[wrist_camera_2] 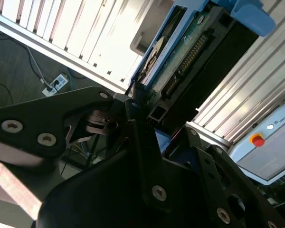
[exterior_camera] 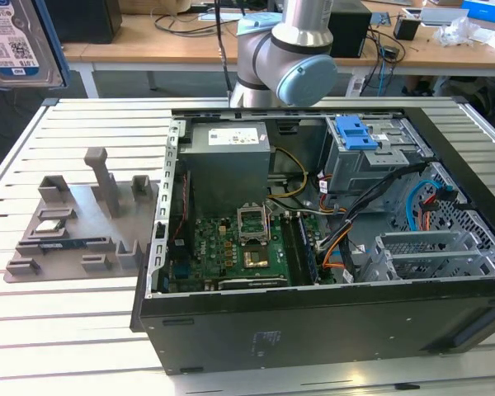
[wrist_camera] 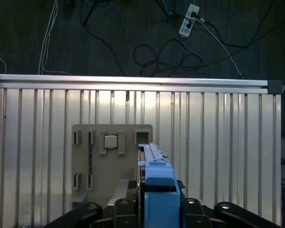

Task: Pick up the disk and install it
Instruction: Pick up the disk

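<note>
**Drive aloft over the workbench.** The disk [exterior_camera: 15, 41] hangs in the air, clear of the table. It is pinched at one end between the black fingers [wrist_camera_2: 145, 147] of the gripper [wrist_camera_2: 137, 102], which are closed against it. In the exterior view its white label sits at about ten o'clock from the open computer case [exterior_camera: 313, 338], well apart from it and close to the camera. The second wrist view shows the disk's green circuit-board side, with a blue side rail [wrist_camera_2: 249, 16] running along it. In the first wrist view the disk is seen edge-on, and a grey fixture plate [wrist_camera: 109, 161] lies below it on the slatted metal table [wrist_camera: 218, 142].

Seen from outside, that plate lies just beside the case at nine o'clock. The arm [exterior_camera: 293, 58] rises behind the case at twelve o'clock. Inside the case, a grey power-supply box [exterior_camera: 227, 165] fills the eleven o'clock corner above the green motherboard [exterior_camera: 231, 247]. A bare blue latch bracket [exterior_camera: 355, 132] sits on the drive cage at one o'clock. Orange and blue cables [exterior_camera: 433, 202] run along the three o'clock side.
</note>
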